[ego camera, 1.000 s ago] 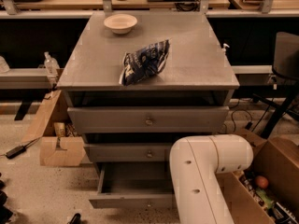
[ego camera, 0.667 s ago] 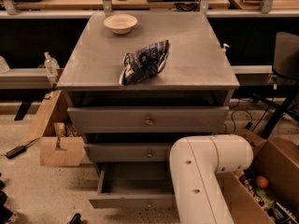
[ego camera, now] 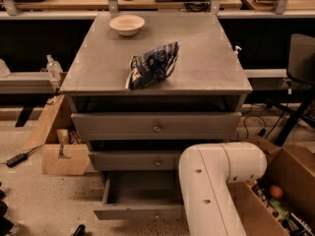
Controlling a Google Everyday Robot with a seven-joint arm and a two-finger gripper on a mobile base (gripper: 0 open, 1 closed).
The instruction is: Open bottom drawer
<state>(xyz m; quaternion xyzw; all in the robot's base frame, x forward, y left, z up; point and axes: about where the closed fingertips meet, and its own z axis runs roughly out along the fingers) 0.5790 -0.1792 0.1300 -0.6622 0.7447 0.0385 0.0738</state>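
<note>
Camera view: bottom drawer (ego camera: 138, 212) stands pulled out beside the arm (ego camera: 211, 191); claw unseen, state untellable.

No legible text anywhere, blue bag (ego camera: 151, 65) included; end effector out of view.

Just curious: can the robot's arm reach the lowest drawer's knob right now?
Probably yes: the bottom drawer stands pulled out, its knob is uncovered, and the white arm is right beside it. The gripper is out of view, so I cannot be certain.
</note>
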